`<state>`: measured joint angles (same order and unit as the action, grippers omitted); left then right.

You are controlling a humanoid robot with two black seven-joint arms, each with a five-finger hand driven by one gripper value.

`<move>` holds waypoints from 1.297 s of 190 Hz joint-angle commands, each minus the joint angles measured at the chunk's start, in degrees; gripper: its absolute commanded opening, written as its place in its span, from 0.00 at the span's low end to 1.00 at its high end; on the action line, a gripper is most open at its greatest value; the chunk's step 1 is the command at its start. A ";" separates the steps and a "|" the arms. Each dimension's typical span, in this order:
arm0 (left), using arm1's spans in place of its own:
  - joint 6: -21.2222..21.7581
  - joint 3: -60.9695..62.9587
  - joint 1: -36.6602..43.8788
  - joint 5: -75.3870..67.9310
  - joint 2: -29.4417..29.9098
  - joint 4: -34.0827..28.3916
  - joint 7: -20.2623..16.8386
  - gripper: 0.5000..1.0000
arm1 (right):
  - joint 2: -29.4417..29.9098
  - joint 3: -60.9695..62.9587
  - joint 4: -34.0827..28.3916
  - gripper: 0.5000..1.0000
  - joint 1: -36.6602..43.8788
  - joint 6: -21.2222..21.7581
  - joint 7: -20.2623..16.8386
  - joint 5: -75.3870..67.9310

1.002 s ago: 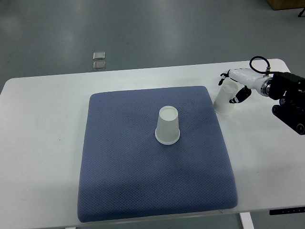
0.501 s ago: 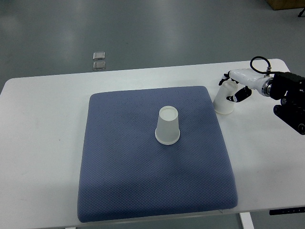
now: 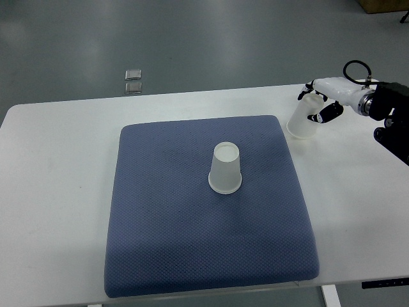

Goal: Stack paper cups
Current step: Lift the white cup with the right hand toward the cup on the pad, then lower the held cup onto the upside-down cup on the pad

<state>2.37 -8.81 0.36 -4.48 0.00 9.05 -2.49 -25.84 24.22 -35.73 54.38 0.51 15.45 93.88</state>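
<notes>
One white paper cup [image 3: 225,168] stands upside down near the middle of the blue mat [image 3: 192,236]. A second white paper cup [image 3: 303,121], also mouth down and tilted, is held off the mat's right edge over the white table. My right hand [image 3: 317,105] is shut on this second cup, fingers wrapped around its upper part. The right arm enters from the right edge. The left arm is out of view.
The white table [image 3: 57,166] carries the blue mat at its centre. Two small square metal plates [image 3: 133,80] lie on the grey floor beyond the table's far edge.
My right hand has lifted the second cup and carried it up and slightly right, away from the mat's edge. The cup on the mat has not moved.
</notes>
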 commanded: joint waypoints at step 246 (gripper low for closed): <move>0.00 0.02 -0.01 0.00 0.00 0.00 0.03 1.00 | -9.94 -0.31 -42.67 0.00 8.20 18.65 -0.59 -9.94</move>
<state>2.37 -8.82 0.35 -4.48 0.00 9.05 -2.49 -35.87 23.92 -78.38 62.65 19.38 15.03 83.34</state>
